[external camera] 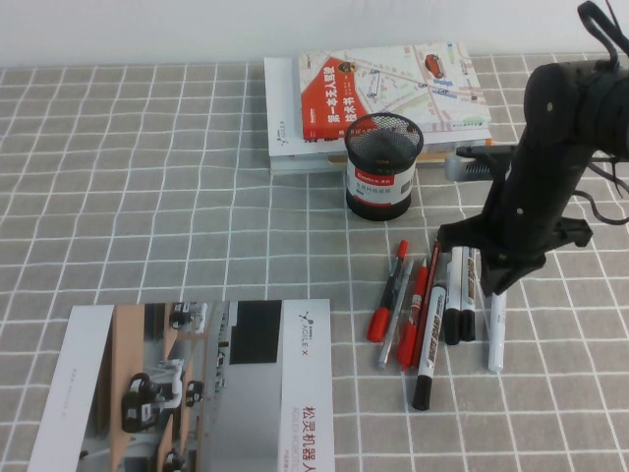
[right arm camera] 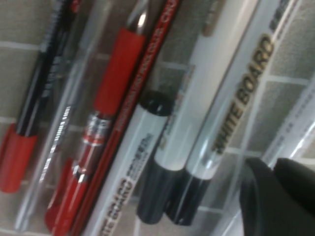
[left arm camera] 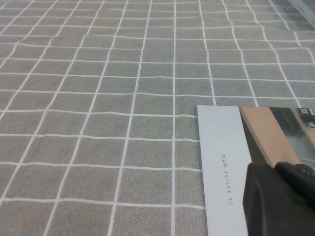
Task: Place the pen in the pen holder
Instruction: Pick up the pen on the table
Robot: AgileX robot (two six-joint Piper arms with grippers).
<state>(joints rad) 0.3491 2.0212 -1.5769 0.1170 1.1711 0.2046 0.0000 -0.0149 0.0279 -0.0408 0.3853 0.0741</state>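
Here the right pincer (external camera: 498,287) sat low over the row of pens on the grey checked desk (external camera: 147,197), in front of the pen holder (external camera: 383,165) and off toward the robot's right. Its fingers were hidden under the arm in the high view, and the right wrist view showed two dark fingertips close together, so it was nearly closed, but I could not tell whether it had hold of anything.

The pen (external camera: 496,332), plain white, lay flat on the desk at the right end of the row, its far end running under the right pincer. Beside it lay two whiteboard markers (external camera: 464,300) with black caps, then a third marker (external camera: 429,334), a red pencil (right arm camera: 142,83) and red pens (external camera: 389,292).

The pen holder, black mesh with a red and white label band, stood upright just in front of a stack of books (external camera: 383,93).

The left pincer (left arm camera: 280,196) showed as two dark fingertips close together in the left wrist view, over the corner of a brochure (external camera: 187,388) lying well to the left of the pens; it was closed.
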